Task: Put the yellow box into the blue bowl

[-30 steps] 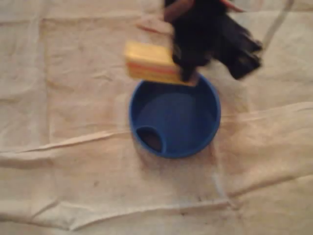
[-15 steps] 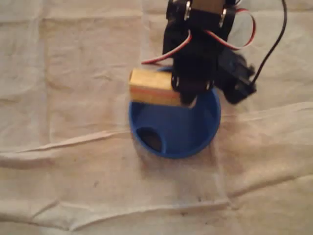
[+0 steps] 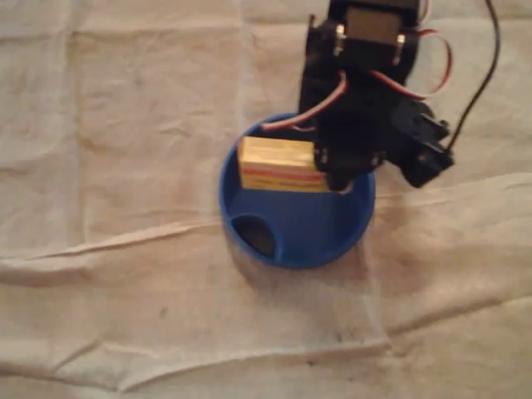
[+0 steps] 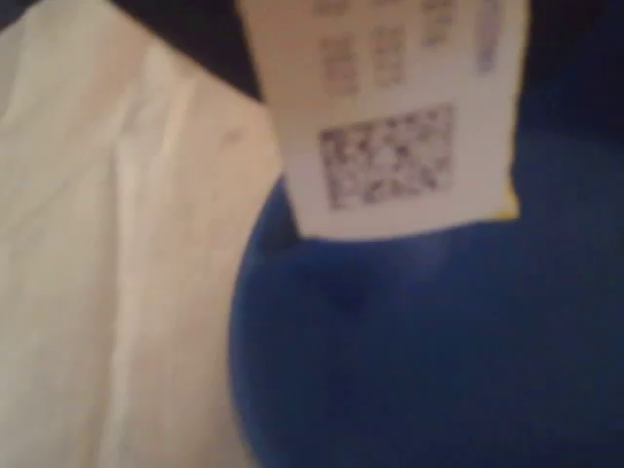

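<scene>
Pinching the yellow box [image 3: 278, 164] by its right end, the gripper [image 3: 332, 173] hangs over the upper half of the blue bowl [image 3: 332, 237] in the overhead view, its jaws pressed tight against the box. The box lies level and lengthwise across the bowl, with its left end just inside the bowl's upper-left rim. Whether it touches the bowl's floor cannot be told.

The box is 1 rectangular block with flat faces and sharp corners, yellow on top, with thin red-orange stripes along the side facing the bowl's middle. In the wrist view the box [image 4: 390, 117] shows a pale face with rows of small blurred print and 1 square speckled code, plus a sliver of yellow at its lower right corner. Below it spreads the bowl [image 4: 439, 370], smooth and evenly blue.

The bowl is 1 round, shallow dish with a plain smooth wall. A dark oval hollow [image 3: 253, 235] sits inside it near the lower-left rim.

Under the bowl lies 1 cream cloth [image 3: 125, 166], soft, matt and wrinkled, with long raised creases running out from the bowl on both sides.

The arm [image 3: 370, 91] is 1 black, blocky piece above the bowl's upper-right rim, carrying looping red-and-white wires [image 3: 320, 104] and 1 thin black cable [image 3: 486, 75].
</scene>
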`<state>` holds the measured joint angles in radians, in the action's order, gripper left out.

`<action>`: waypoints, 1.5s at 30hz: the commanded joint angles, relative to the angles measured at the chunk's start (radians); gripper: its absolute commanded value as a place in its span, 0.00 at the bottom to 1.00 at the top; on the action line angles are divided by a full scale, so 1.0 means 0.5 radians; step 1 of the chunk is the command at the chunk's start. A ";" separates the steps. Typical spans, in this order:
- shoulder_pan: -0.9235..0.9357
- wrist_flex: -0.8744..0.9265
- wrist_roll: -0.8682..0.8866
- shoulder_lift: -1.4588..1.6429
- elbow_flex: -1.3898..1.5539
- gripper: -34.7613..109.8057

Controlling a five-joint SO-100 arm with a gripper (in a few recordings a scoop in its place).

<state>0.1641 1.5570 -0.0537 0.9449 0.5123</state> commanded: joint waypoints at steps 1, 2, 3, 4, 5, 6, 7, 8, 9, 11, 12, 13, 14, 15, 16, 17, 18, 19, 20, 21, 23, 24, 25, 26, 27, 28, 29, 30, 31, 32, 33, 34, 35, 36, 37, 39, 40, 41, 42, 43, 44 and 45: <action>-0.006 -0.012 -0.015 0.080 -0.101 0.25; -0.003 -0.012 -0.015 0.080 -0.107 0.25; -0.003 -0.012 -0.015 0.089 -0.107 0.25; -0.003 -0.012 -0.015 0.095 -0.107 0.25; -0.003 -0.012 -0.015 0.098 -0.107 0.26; -0.003 -0.012 -0.015 0.098 -0.107 0.27; -0.003 -0.012 -0.015 0.098 -0.107 0.29; -0.003 -0.009 -0.015 0.101 -0.107 0.31; -0.003 -0.009 -0.009 0.101 -0.107 0.33; -0.003 -0.009 0.000 0.104 -0.107 0.37; -0.003 -0.009 0.003 0.104 -0.107 0.38; 0.000 -0.006 0.000 0.104 -0.107 0.40; 0.000 -0.006 -0.006 0.104 -0.107 0.41; 0.000 -0.006 -0.009 0.107 -0.107 0.42; 0.000 -0.006 -0.009 0.107 -0.107 0.43; 0.000 -0.003 -0.009 0.110 -0.107 0.44; 0.000 0.009 -0.012 0.114 -0.107 0.44; 0.000 0.037 -0.012 0.132 -0.107 0.44; -0.006 0.077 -0.012 0.160 -0.104 0.44; -0.018 0.123 -0.012 0.190 -0.089 0.43; -0.034 0.224 -0.006 0.236 -0.107 0.40; -0.037 0.258 -0.003 0.258 -0.110 0.39; -0.043 0.295 -0.003 0.273 -0.110 0.37; -0.064 0.328 0.000 0.291 -0.110 0.34; -0.083 0.365 0.000 0.307 -0.110 0.32; -0.095 0.396 0.000 0.328 -0.110 0.29; -0.101 0.399 0.003 0.347 -0.107 0.27; -0.104 0.402 0.003 0.374 -0.107 0.24; -0.110 0.402 0.003 0.408 -0.101 0.23; -0.120 0.402 0.006 0.448 -0.086 0.23; -0.126 0.405 0.006 0.494 -0.080 0.24; -0.129 0.405 0.006 0.540 -0.080 0.25; -0.129 0.405 0.006 0.583 -0.080 0.25; -0.132 0.408 0.006 0.626 -0.080 0.25; -0.132 0.408 0.006 0.672 -0.080 0.24; -0.132 0.408 0.006 0.764 -0.080 0.24; -0.132 0.408 0.006 0.810 -0.080 0.24; -0.132 0.408 0.006 0.862 -0.080 0.24; -0.132 0.408 0.006 0.914 -0.080 0.24; -0.132 0.408 0.006 0.973 -0.080 0.24; -0.132 0.408 0.006 1.028 -0.077 0.24; -0.132 0.408 0.006 1.077 -0.077 0.24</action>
<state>0.0966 1.7579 -0.0537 1.3085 0.5123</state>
